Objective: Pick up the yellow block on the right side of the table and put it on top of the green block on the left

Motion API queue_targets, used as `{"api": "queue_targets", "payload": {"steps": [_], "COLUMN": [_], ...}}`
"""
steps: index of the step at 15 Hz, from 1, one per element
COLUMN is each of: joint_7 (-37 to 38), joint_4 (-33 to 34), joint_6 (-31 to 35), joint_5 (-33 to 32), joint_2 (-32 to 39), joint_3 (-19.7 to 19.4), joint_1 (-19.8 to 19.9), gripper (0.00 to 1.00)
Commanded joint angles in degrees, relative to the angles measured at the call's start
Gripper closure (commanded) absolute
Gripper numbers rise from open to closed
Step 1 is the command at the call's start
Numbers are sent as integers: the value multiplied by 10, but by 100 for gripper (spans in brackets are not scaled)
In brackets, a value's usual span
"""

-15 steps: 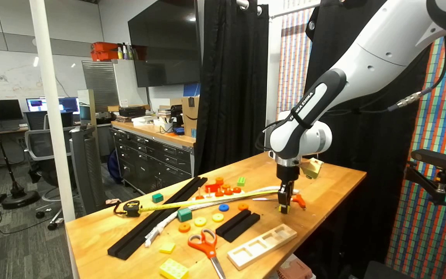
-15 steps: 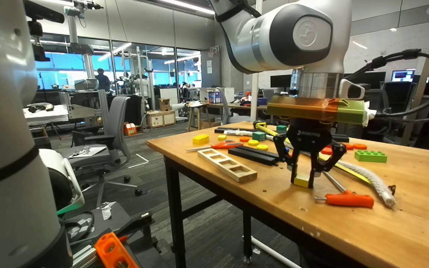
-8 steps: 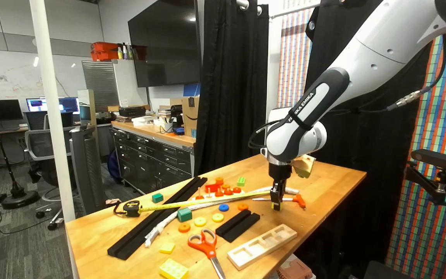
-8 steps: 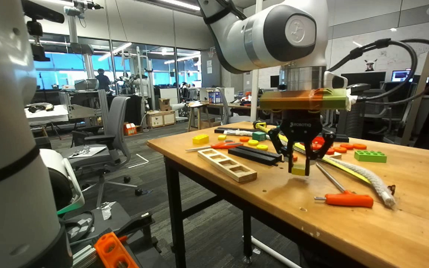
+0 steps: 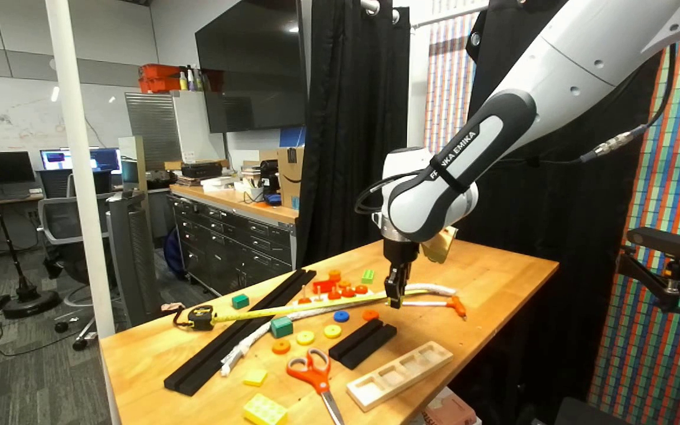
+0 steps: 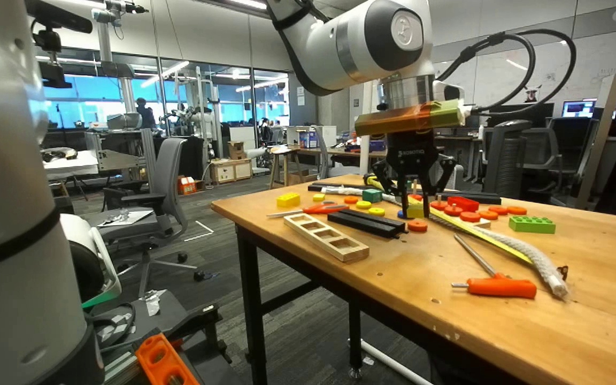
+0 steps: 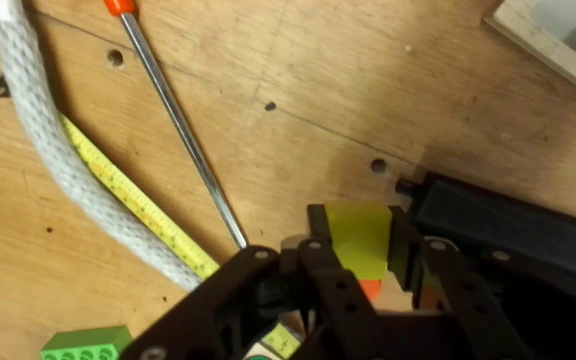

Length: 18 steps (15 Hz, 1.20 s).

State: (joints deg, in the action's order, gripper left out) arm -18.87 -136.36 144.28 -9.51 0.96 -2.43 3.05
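Observation:
My gripper point(image 6: 415, 207) is shut on the small plain yellow block point(image 7: 360, 240), with a finger on each side of it. The gripper also shows in an exterior view point(image 5: 396, 300), where the block is mostly hidden by the fingers. I hold the block above the table, over the area near the orange ring and the tape. A dark green block point(image 5: 281, 327) sits left of the gripper by the white rope; it also shows in an exterior view point(image 6: 372, 195). Another dark green block point(image 5: 240, 301) lies farther left, behind the long black rail.
A yellow tape measure point(image 5: 200, 317) with its blade out and a white rope point(image 5: 257, 332) cross the table. Black rails point(image 5: 362, 345), scissors point(image 5: 310, 375), a wooden tray point(image 5: 409, 385), an orange-handled tool point(image 6: 502, 287) and a light green studded brick point(image 6: 531, 224) lie around.
The gripper has lifted the yellow block off the table and carried it left in both exterior views, away from the orange-handled tool. The other objects have stayed put.

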Motion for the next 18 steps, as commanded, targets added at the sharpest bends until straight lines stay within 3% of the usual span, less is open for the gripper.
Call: {"api": "queue_targets", "payload": {"steps": [1,11,18], "joint_7": [46,196,257], "joint_4": [44,187,293], "joint_6": [-16,-84,-120], "joint_5": [14,35,48], "joint_2": [9,111,194], "joint_3": [16,46,53], "joint_1": [-18,-58,-84], "gripper": [80,80,80]}}
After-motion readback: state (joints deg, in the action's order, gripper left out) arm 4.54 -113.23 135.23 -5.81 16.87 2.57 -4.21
